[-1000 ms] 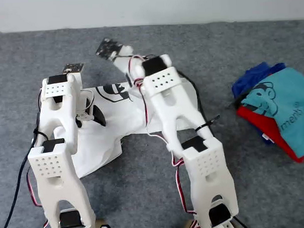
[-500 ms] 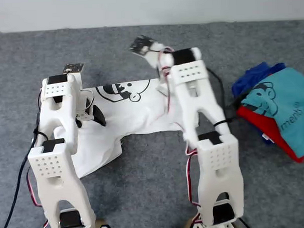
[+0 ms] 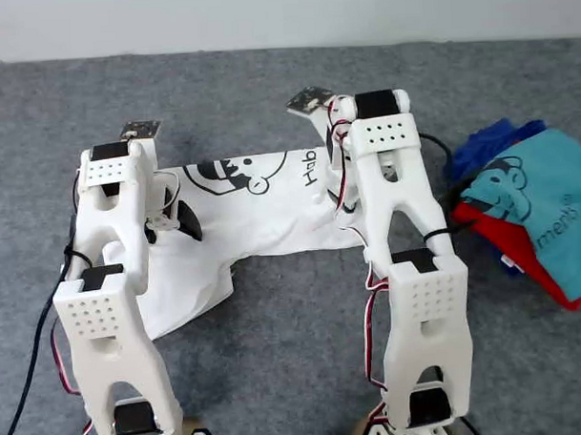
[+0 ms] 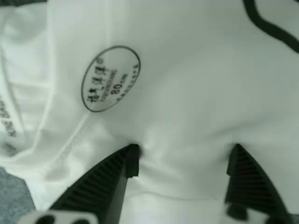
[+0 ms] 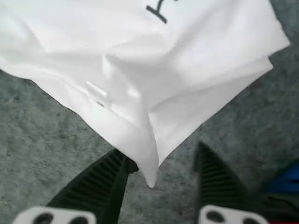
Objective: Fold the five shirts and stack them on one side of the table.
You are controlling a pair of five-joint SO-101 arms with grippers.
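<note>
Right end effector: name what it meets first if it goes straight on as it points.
Probably the white shirt: its folded corner sits between the open fingers of the right end effector, grey table beyond. Depth is unclear.
</note>
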